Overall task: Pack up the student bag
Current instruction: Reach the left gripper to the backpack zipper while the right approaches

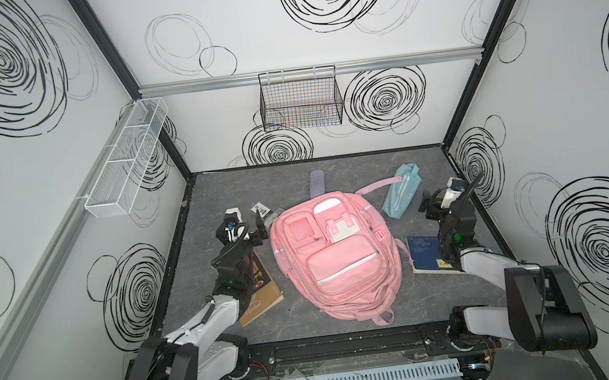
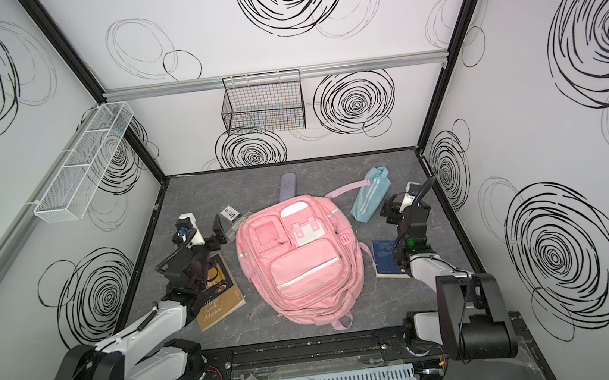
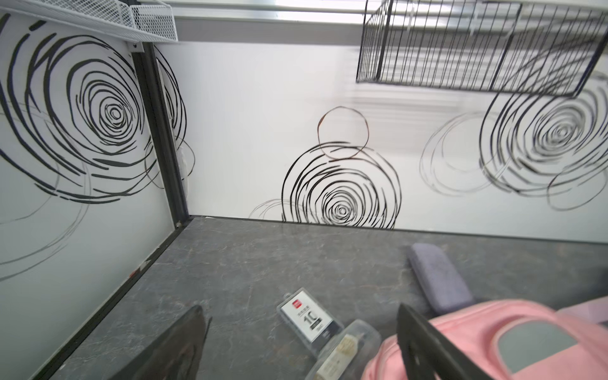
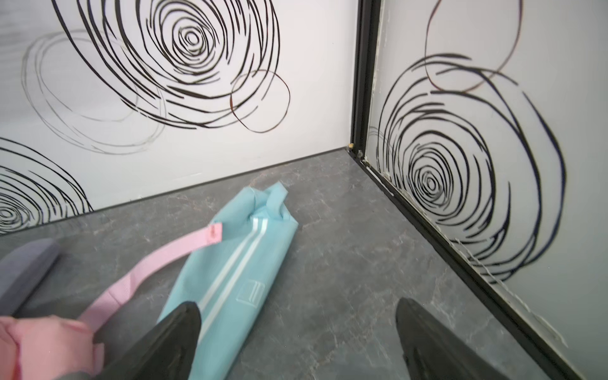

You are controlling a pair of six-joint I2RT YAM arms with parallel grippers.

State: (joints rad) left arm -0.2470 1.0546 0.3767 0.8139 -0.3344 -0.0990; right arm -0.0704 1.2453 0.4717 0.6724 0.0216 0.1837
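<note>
We read "Scroll Marked" on the brown book lying just left of the student bag. At the bag's far left corner, a clear box carries a label reading "10".

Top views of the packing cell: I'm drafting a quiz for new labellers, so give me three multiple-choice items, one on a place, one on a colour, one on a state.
1. Where does the light-blue pouch lie?
A. on the table, off the student bag's far right corner
B. on top of the bag
C. tucked under the bag's near end

2. What colour is the cover of the book on the bag's right?
A. red
B. dark blue
C. green

3. How is the right gripper?
A. shut on the pouch
B. shut on the book
C. open, empty

Answers:
1 A: both top views show the pouch on bare table past the bag's far right corner.
2 B: its cover is dark blue.
3 C: the right wrist view shows its fingers wide apart with nothing between them.
</note>
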